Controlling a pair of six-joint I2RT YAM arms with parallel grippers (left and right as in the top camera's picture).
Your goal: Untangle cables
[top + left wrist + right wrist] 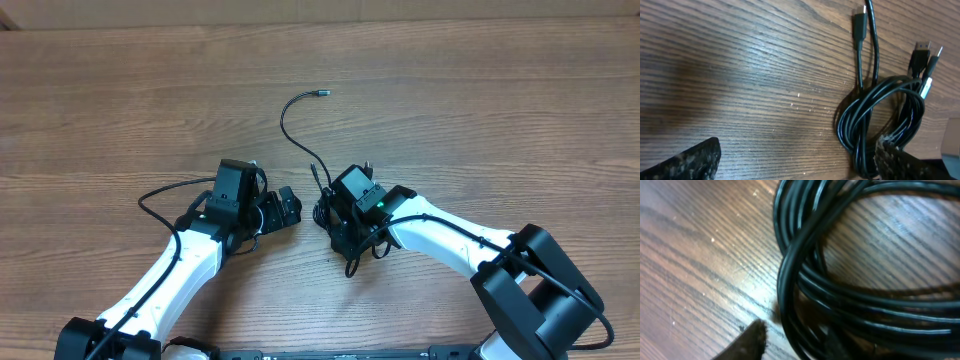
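The cables [284,125] are thin black cords. Most lie in a knotted bundle between my two grippers, and one strand curves up to a small plug end [321,93]. In the left wrist view the bundle [875,107] lies right of centre with several plug ends [859,26] pointing away. My left gripper [795,160] is wide open, and its right finger hangs beside the bundle's near edge. It also shows in the overhead view [288,210]. My right gripper [333,218] sits over the bundle. In the right wrist view it [795,345] is open around strands of the bundle [790,280], and its right finger is hidden.
The wooden table [480,110] stretches all around. A thicker black wire [150,195] loops off the left arm to the left of its wrist. The right arm [450,235] comes in from the lower right.
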